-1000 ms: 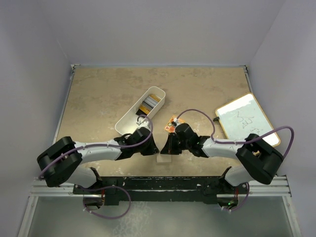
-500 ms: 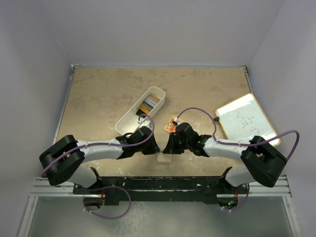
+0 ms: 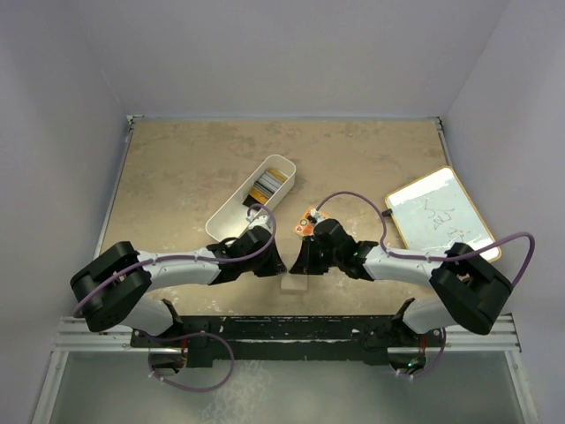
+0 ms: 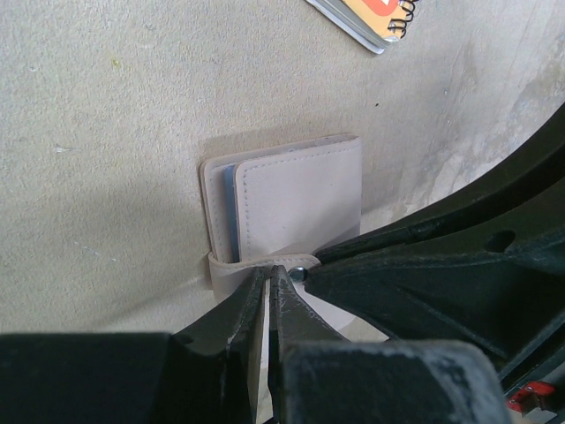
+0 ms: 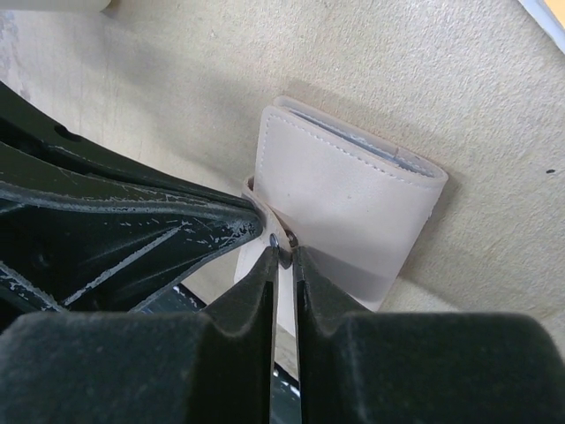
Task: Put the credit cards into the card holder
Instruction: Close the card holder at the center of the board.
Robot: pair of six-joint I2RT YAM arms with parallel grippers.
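Beige mottled tabletop (image 3: 194, 168), pale lilac walls (image 3: 291, 62) on three sides.

Small beige leather-like folding card holder (image 4: 296, 199): lies flat on the table, folded closed, at the centre of the near edge between the two arms. Stitched cover faces up. Edges of credit cards (image 4: 230, 208) show in the fold, blue in the left wrist view, grey in the right wrist view. Snap strap (image 4: 231, 263) wraps round the holder's side nearest both grippers.

Left gripper (image 4: 267, 281): tips right at the strap side of the holder, touching it. Jaws pressed together on the strap end. A pale strip shows between the fingers.

Right gripper (image 5: 283, 243): set opposite, its tips meeting the left gripper's tips at the same spot. Jaws a thin slit apart, with the small metal snap stud (image 5: 274, 238) at the tips. Whether they actually clamp it cannot be told.

Orange spiral-bound notepad (image 4: 375, 13): just beyond the holder, apart from it. White mark on the cover, cut off by the frame, unreadable.

Long white oblong plastic bin (image 3: 231, 215): further back and to the left, lying on a diagonal. More cards stacked at its far end, dark and orange-yellow.

White board with an orange rim (image 3: 439, 212): well off to the right. Dark scribbles on it, too small to read.
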